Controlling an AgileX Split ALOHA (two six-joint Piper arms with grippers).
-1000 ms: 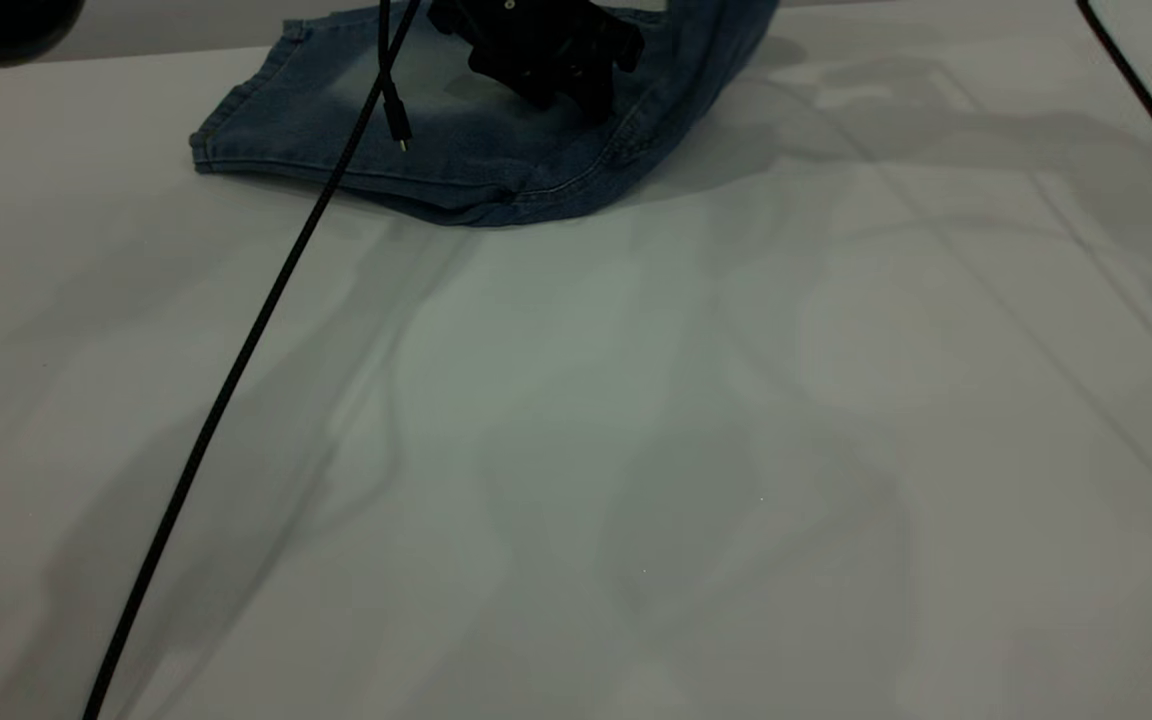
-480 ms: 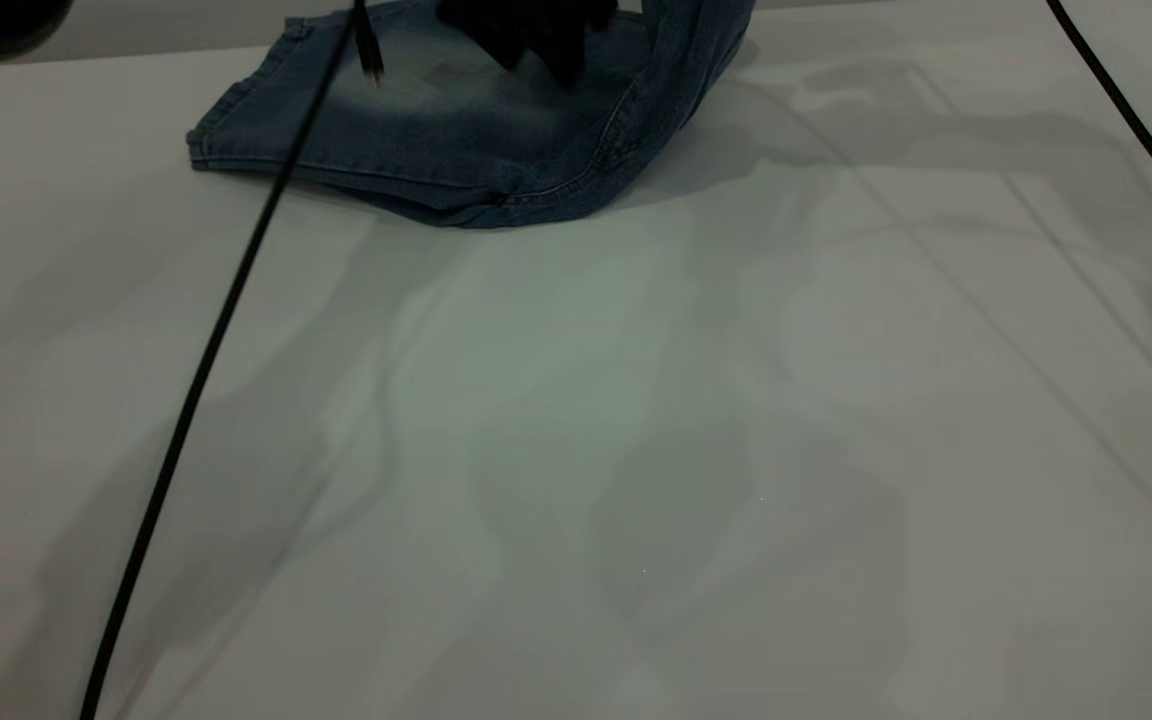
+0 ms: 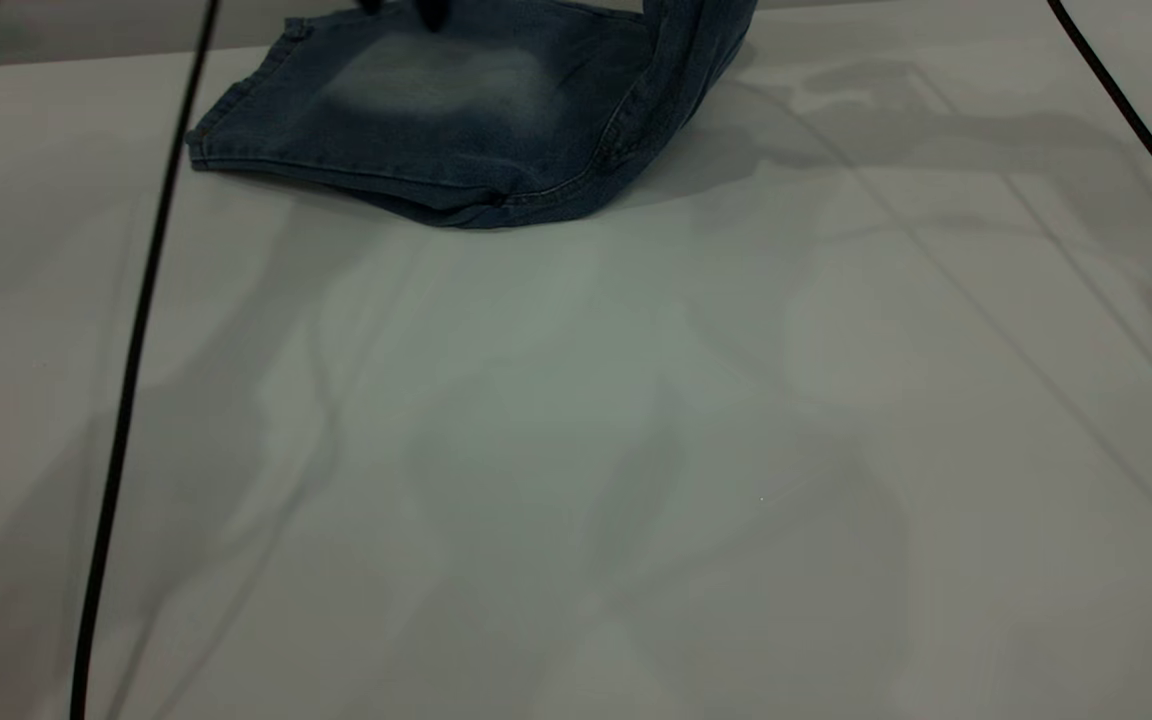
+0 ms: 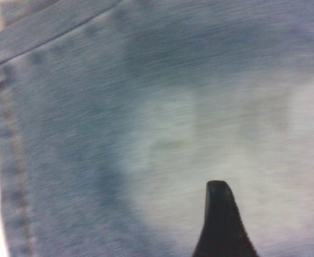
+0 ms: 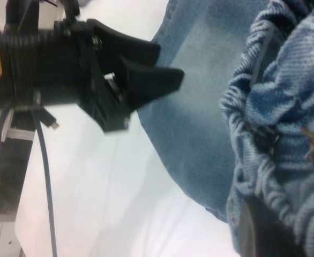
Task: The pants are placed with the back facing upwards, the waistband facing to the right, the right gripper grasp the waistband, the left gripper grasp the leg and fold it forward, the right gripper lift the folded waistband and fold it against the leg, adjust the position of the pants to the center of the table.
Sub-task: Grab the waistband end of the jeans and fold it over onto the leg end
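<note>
The pants (image 3: 456, 110) lie on the table (image 3: 636, 450) at its far edge, partly cut off by the top of the exterior view. Their hem side points to the left, and on the right the cloth rises up from the table in a steep fold. In front of the pants the table is wide and free; only one black cable (image 3: 131, 360) crosses it at the left and a second cable (image 3: 1136, 110) passes the far right corner. The left gripper (image 5: 146, 80) hangs over the pale patch of the pants, with its fingers spread and nothing between them. The right gripper (image 5: 264, 230) pinches the gathered waistband (image 5: 275, 118) and holds it raised above the flat part of the pants.
</note>
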